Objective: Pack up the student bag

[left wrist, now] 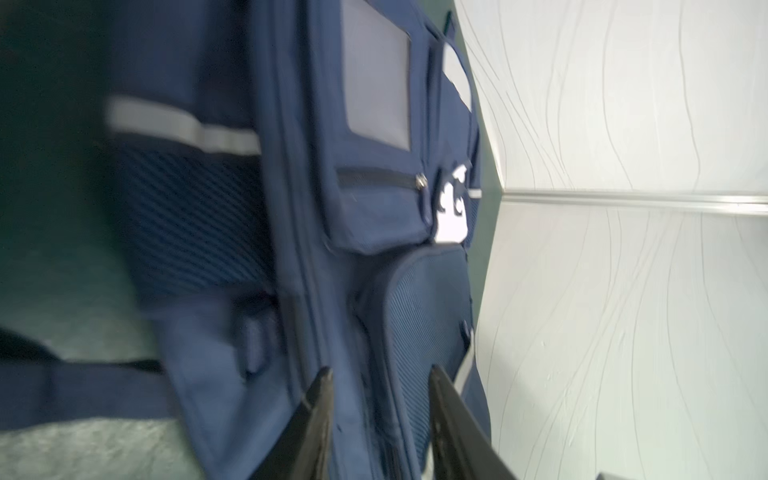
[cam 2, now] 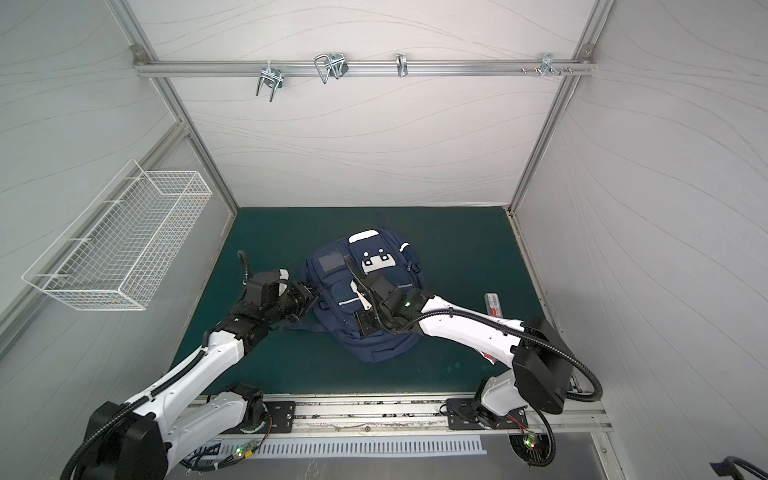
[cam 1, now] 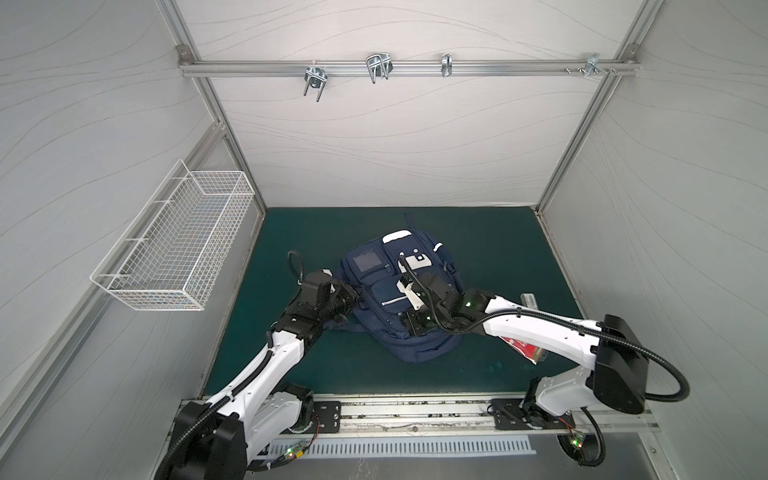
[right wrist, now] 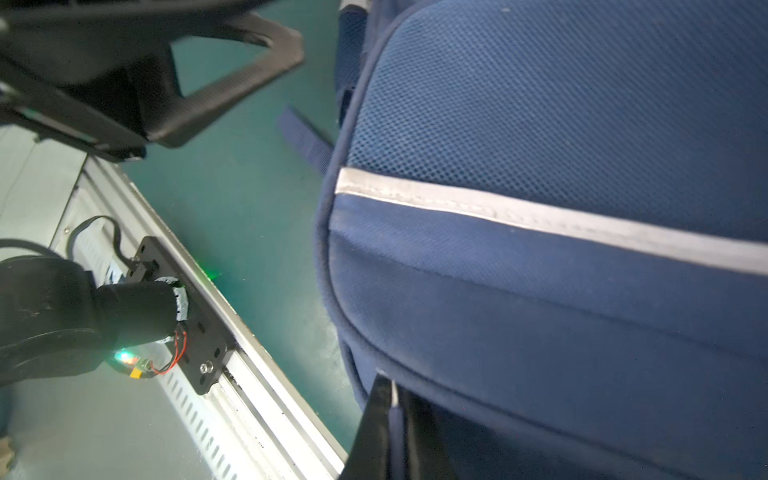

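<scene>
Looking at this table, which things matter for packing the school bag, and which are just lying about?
For the job: backpack; probably also the red packet and small grey item beside it, which look like things to pack.
Just lying about: white wire basket; metal hooks on the rail.

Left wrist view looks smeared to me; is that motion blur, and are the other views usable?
Left wrist view: the student bag is smeared, worst at its near side, while the wall behind stays fairly clear; motion or close focus, I cannot tell which. Right wrist view: the bag's mesh and reflective stripe are crisp. Both top views: sharp, evenly lit, no glare.
</scene>
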